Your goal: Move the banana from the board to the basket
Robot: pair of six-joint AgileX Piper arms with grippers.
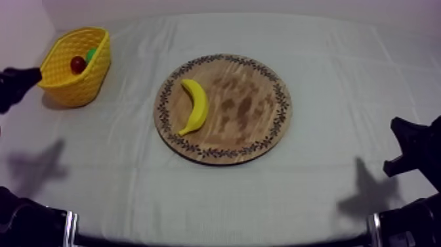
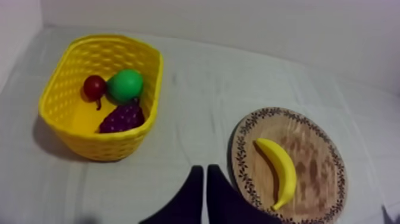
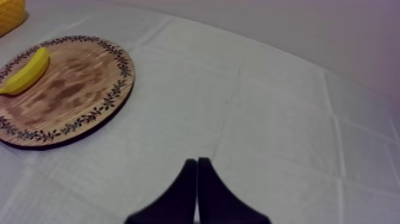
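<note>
A yellow banana (image 1: 195, 105) lies on the left half of the round wooden board (image 1: 252, 108) in the middle of the table. The yellow basket (image 1: 73, 87) stands at the far left, holding a small red fruit (image 2: 94, 86), a green pear (image 2: 125, 85) and a bunch of purple grapes (image 2: 122, 118). My left gripper (image 2: 204, 170) is shut on nothing, hovering short of the basket (image 2: 101, 146) and the board (image 2: 312, 158). My right gripper (image 3: 197, 161) is also shut and empty, over bare cloth to the right of the board (image 3: 71, 83) and the banana (image 3: 27, 71).
In the top view the left arm (image 1: 16, 85) sits at the left edge beside the basket, and the right arm (image 1: 413, 148) at the right edge. Grey-white cloth stretches all around the board. A pale wall rises behind the table's far edge.
</note>
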